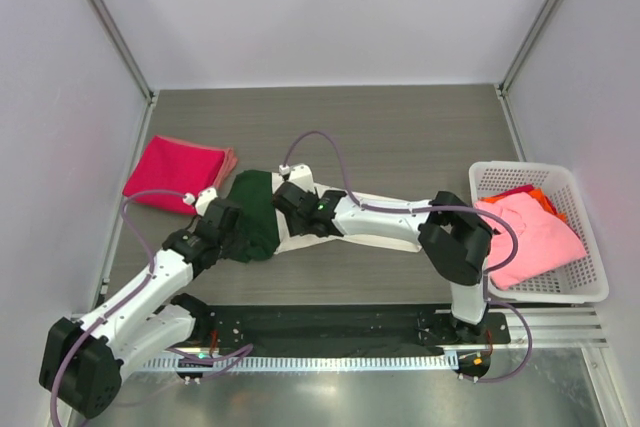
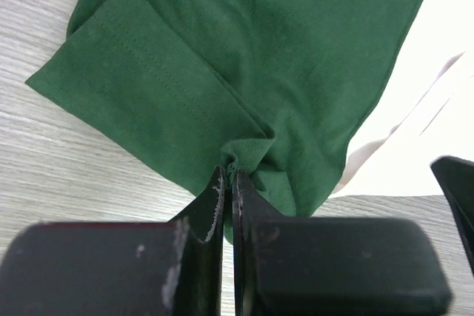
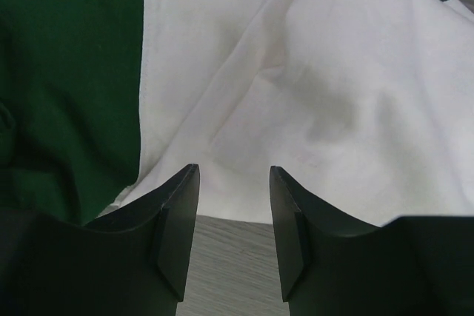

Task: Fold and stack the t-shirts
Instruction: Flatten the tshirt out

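The cream-white t-shirt with dark green sleeves [image 1: 385, 228] lies mid-table, mostly under my arms. My left gripper [image 2: 230, 172] is shut on a pinch of its green sleeve [image 2: 244, 49]; in the top view that gripper [image 1: 232, 219] sits at the sleeve's [image 1: 255, 209] left side. My right gripper [image 3: 234, 172] is open just above the white cloth [image 3: 333, 86] at its near edge, with the green sleeve [image 3: 67, 72] to its left; it holds nothing. It shows in the top view [image 1: 292, 199] over the shirt. A folded magenta-red t-shirt [image 1: 178, 173] lies at the left. A pink t-shirt [image 1: 530, 235] is in the basket.
A white plastic lattice basket [image 1: 590, 292] stands at the right edge, with an orange and red cloth [image 1: 535, 193] under the pink shirt. White walls close in the table on three sides. A black mat [image 1: 330, 330] runs along the near edge between the arm bases.
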`<state>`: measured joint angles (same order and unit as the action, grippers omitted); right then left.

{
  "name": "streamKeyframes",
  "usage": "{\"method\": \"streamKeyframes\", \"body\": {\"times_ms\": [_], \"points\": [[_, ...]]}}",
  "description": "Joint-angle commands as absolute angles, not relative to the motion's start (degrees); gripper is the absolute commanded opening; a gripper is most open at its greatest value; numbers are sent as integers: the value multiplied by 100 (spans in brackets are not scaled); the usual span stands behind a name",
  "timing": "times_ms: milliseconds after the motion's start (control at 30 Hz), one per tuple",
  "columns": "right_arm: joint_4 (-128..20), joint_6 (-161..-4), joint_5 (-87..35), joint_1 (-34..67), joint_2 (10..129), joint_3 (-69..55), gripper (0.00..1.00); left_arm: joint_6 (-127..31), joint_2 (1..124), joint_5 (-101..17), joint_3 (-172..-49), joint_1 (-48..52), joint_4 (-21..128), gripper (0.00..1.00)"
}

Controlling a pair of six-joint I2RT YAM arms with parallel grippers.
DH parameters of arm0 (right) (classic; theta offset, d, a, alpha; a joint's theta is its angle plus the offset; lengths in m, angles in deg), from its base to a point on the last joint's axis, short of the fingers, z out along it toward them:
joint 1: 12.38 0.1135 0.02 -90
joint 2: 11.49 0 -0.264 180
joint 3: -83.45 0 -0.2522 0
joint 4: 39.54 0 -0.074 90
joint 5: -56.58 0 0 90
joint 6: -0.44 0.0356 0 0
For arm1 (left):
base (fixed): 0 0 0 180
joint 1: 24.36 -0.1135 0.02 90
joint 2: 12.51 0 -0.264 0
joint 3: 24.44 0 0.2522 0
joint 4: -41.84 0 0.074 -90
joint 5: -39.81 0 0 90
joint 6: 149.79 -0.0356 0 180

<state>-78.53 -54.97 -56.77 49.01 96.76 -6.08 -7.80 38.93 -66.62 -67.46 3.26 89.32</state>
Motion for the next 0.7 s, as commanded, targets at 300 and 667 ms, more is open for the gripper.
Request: {"method": "streamKeyframes", "body": {"times_ms": [300, 667], "points": [[-7773, -5300, -6198, 4932, 10189, -131, 48, -793, 3697, -6575, -6703, 280, 8689, 0], [-7984, -5045, -6488, 4932, 9831, -359, 17, -820, 3460, -6680, -6738, 271, 8883, 0]]}}
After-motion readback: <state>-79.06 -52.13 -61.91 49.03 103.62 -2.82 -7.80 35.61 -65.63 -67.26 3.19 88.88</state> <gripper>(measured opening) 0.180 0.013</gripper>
